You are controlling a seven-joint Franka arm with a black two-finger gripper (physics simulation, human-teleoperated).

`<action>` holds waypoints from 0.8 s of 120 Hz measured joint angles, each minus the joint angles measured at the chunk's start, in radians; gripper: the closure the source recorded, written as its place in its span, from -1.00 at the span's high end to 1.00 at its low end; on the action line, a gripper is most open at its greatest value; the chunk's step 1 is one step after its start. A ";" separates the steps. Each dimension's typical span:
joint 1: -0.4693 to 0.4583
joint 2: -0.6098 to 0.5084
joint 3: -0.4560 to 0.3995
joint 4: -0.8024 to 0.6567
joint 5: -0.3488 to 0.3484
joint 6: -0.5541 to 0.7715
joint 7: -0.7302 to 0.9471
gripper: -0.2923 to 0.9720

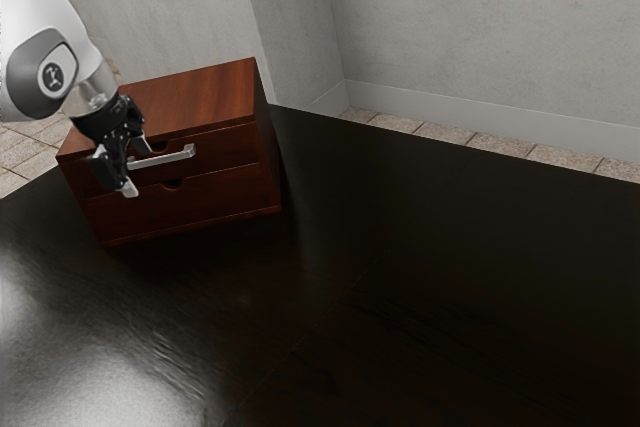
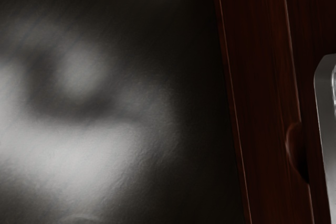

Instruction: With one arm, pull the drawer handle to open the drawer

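Here, glossy dark-wood chest point(image 1: 200, 97), drawers point(image 1: 225, 147) shut, contents hidden; gripper point(image 1: 114, 171) spread loose around flat metal handle point(image 1: 165, 156).

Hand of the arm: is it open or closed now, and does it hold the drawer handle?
Hand: open, at one end of the drawer handle, not clamped on it.

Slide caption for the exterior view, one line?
Franka hand at the silver handle of the upper drawer of a small wooden chest on a dark table.
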 joint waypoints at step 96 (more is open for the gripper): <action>0.000 0.117 0.011 0.081 0.011 0.088 -0.043 0.54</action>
